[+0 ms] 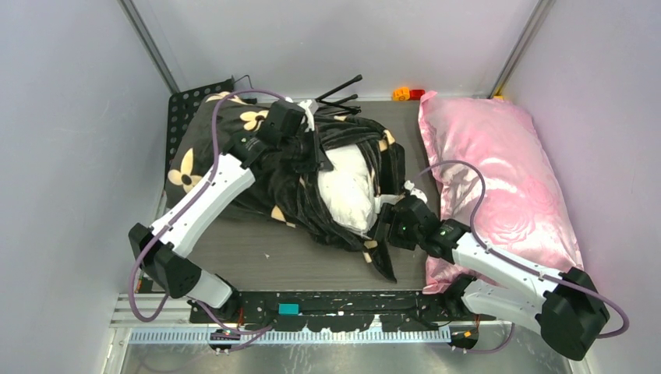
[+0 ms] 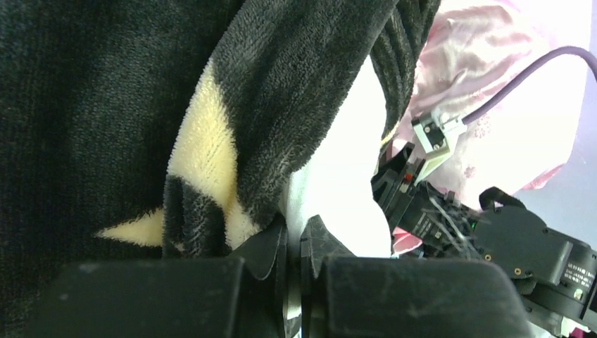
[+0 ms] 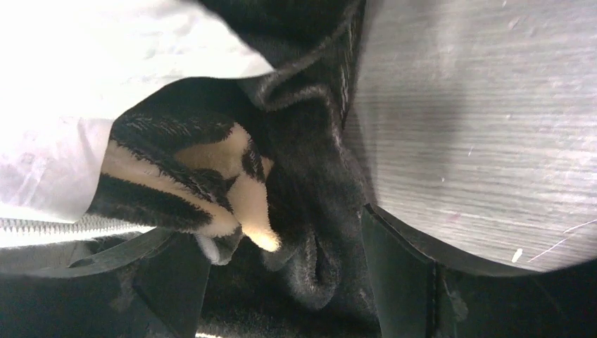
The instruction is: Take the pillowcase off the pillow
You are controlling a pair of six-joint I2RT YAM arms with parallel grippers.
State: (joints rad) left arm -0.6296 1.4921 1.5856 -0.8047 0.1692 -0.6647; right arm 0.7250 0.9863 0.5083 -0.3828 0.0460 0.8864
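Checking the pillowcase [image 1: 195, 140]: you have it bunched over the left and middle of the bench [image 1: 257, 257], black plush with yellow-tan flowers, partly peeled. The pillow [image 1: 347, 187] pokes its white end out of the mouth of the case at mid-bench. The rest of it is covered by plush.

Left tool [image 2: 294, 229]: clenched, sitting on top of the heap near the far side. In the left wrist view, a fold of white pillow runs straight down into the tips, so read it as pinching the pillow. Plush with a yellow patch shows just beside that fold.

Right tool [image 3: 281, 236]: low at the near-right edge of the case mouth. Its 2 fingers [image 3: 394, 274] stand wide apart, with a wad of black plush and 1 tan petal filling the gap. It is not squeezing, just straddling. A white zipper strip [image 3: 42, 225] lies just left of the wad.

Around it: a shiny pink pillow [image 1: 499, 171] lies along the right side of the bench, under the right arm. A black perforated plate [image 1: 183, 105] is at the far-left corner, and small orange and red blocks [image 1: 407, 93] sit at the back.
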